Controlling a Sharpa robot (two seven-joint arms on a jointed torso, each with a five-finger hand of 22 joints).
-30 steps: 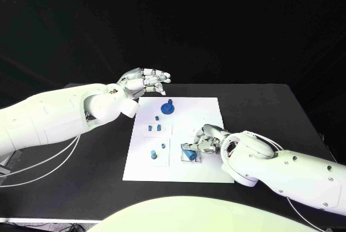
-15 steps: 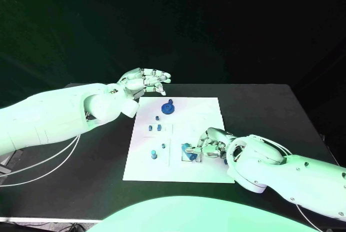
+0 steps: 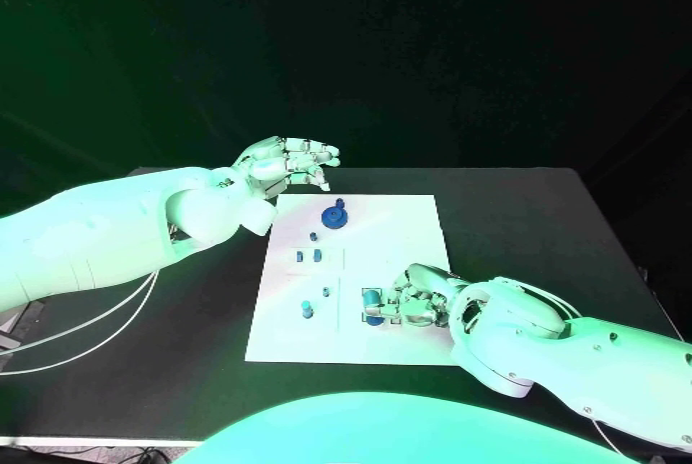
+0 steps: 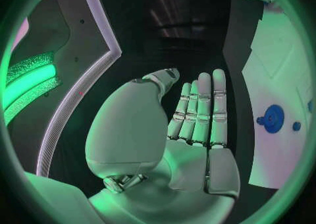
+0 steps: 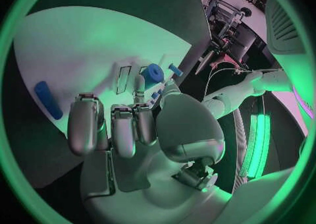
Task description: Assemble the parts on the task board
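Nearest the robot, the right hand (image 3: 414, 296) lies low over the near part of the white task board (image 3: 404, 224), its fingers curled down by a blue part (image 3: 375, 320) there, though whether it grips that part cannot be told. Farther along the board stand small blue pegs (image 3: 307, 255) and a round blue part (image 3: 333, 218). Beyond the far left corner, the left hand (image 3: 293, 160) hovers with straight fingers, holding nothing
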